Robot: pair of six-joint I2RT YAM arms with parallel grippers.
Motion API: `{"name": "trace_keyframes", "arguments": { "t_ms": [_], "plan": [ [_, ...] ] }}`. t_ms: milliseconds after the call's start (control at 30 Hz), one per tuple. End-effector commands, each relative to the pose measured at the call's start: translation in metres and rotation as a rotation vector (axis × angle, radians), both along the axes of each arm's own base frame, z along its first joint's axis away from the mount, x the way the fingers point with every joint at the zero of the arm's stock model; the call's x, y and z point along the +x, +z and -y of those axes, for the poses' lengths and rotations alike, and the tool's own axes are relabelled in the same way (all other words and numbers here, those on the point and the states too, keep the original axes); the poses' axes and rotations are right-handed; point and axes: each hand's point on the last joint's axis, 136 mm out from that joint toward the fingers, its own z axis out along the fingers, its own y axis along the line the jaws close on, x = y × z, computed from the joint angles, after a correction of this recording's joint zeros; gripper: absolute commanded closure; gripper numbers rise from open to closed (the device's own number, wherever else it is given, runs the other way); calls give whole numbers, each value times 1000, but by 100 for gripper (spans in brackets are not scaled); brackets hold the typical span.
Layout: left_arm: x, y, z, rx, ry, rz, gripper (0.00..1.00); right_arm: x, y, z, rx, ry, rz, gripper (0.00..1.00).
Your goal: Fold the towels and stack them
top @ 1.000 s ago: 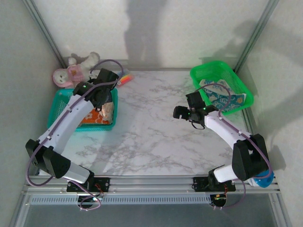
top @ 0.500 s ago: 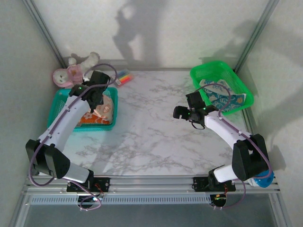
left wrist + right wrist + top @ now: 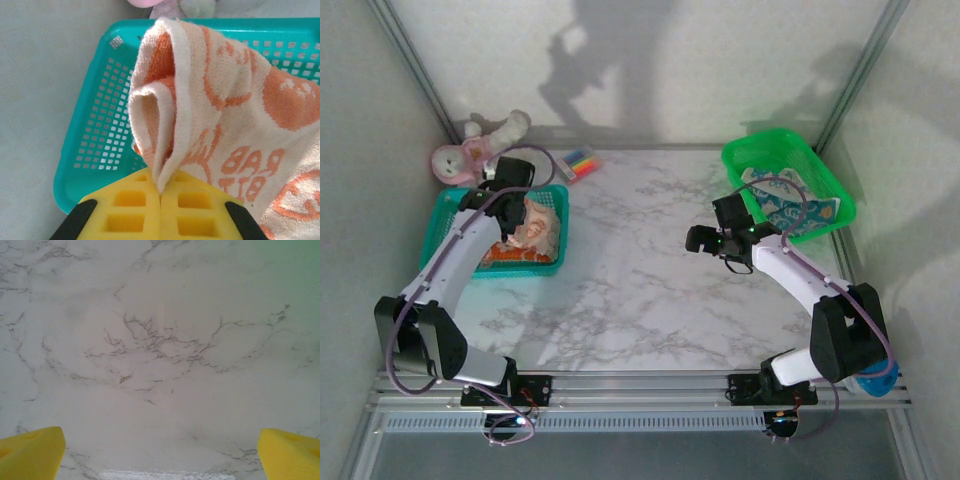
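My left gripper (image 3: 161, 192) is shut on a pinched edge of the pale peach towel (image 3: 235, 125) with orange bunny print, lowering it into the teal basket (image 3: 95, 150). From above, that peach towel (image 3: 538, 226) lies in the teal basket (image 3: 440, 222), and a bright orange towel (image 3: 505, 256) lies under it inside. A white towel with blue print (image 3: 783, 208) rests in the green basket (image 3: 760, 152). My right gripper (image 3: 712, 240) hovers over bare marble with its yellow fingers (image 3: 30, 452) far apart and nothing between them.
A pink-and-white plush toy (image 3: 470, 150) lies behind the teal basket, with coloured markers (image 3: 578, 161) beside it. Walls and metal posts close in the table on three sides. Marble tabletop (image 3: 640, 290) spreads between the two baskets.
My left gripper has moved left and down over the teal basket, still holding the peach towel. The right arm has stayed still.
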Motion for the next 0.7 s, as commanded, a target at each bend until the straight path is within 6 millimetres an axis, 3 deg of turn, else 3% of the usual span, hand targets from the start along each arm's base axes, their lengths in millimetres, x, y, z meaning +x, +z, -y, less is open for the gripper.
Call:
{"name": "trace_keyframes", "arguments": {
  "t_ms": [0, 667],
  "plan": [
    [5, -3, -15, 58, 27, -5, 100, 4, 12, -3, 16, 5, 15, 1],
    [11, -47, -40, 92, 100, -89, 100, 3, 11, -3, 23, 7, 23, 1]
  ]
}}
